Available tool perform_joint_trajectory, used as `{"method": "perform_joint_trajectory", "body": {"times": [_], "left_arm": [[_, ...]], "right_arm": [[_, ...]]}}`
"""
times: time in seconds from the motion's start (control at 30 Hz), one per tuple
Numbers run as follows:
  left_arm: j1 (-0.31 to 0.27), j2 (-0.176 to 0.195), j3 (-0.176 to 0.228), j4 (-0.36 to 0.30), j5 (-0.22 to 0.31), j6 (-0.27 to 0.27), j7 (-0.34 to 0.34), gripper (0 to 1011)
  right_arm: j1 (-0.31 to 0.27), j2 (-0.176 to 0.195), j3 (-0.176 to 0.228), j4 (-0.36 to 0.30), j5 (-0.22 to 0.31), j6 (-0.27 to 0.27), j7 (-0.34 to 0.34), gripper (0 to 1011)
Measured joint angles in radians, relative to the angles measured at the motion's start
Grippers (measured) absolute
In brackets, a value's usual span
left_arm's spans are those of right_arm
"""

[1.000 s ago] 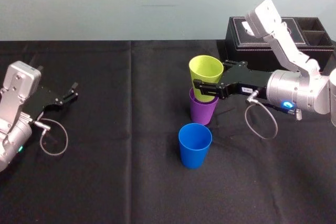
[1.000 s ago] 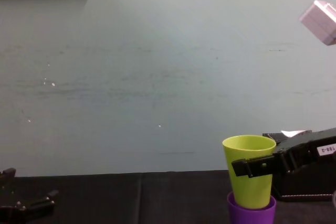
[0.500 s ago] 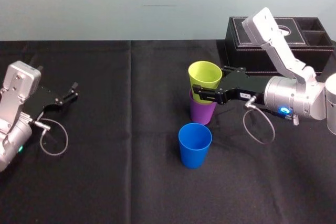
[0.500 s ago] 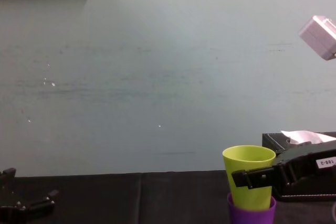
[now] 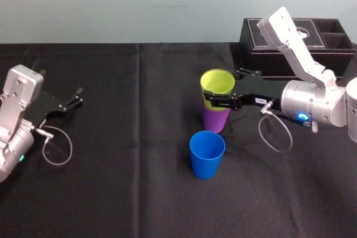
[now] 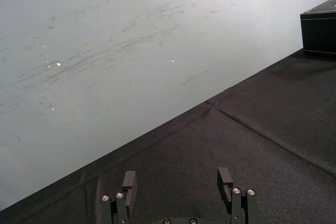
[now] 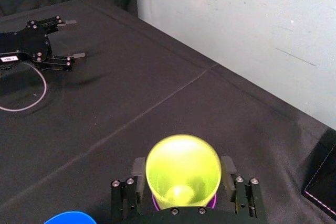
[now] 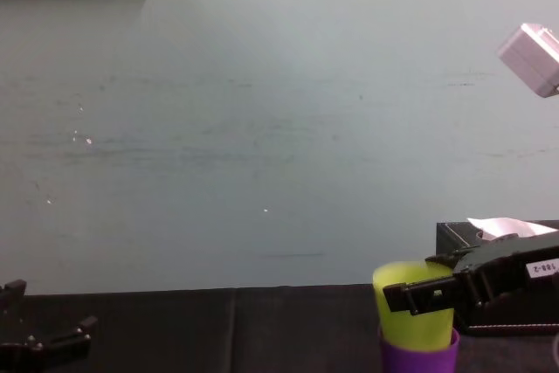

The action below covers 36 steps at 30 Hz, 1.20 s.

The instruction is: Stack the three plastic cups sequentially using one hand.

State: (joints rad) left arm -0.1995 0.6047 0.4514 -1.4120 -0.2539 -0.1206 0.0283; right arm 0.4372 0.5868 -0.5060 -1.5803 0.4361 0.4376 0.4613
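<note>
Jaws of the right gripper point(image 7: 184, 167) stand parted, one slim finger on each side of the yellow-green cup point(image 5: 217, 81), close to its wall just under the rim, with no visible squeeze on it. Nearest the robot, the blue cup point(image 5: 207, 154) stands upright and alone on the black cloth point(image 5: 139, 182), just in front of the purple cup point(image 5: 215, 119) and apart from it. The purple cup is upright too, and the yellow-green cup sits nested inside it, its upper part rising above the purple rim. Beyond the purple cup and to its right is a black tissue box point(image 5: 252, 54). Well off to the left of the purple cup, the left gripper point(image 5: 78, 97) rests low over the cloth, fingers spread, holding nothing.
</note>
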Motion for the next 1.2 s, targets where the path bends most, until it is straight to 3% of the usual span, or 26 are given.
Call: {"method": "perform_joint_trajectory", "body": {"times": [0.2, 0.83, 1.2], "left_arm": [[0.000, 0.000, 0.000, 0.000, 0.000, 0.000, 0.000, 1011], [0.000, 0.000, 0.000, 0.000, 0.000, 0.000, 0.000, 1011], [0.000, 0.000, 0.000, 0.000, 0.000, 0.000, 0.000, 1011]], "right_arm": [[0.001, 0.000, 0.000, -0.001, 0.000, 0.001, -0.001, 998], [-0.009, 0.006, 0.009, -0.020, -0.002, 0.005, -0.012, 1002], [-0.186, 0.099, 0.102, -0.170, 0.050, -0.053, -0.025, 1003]]}}
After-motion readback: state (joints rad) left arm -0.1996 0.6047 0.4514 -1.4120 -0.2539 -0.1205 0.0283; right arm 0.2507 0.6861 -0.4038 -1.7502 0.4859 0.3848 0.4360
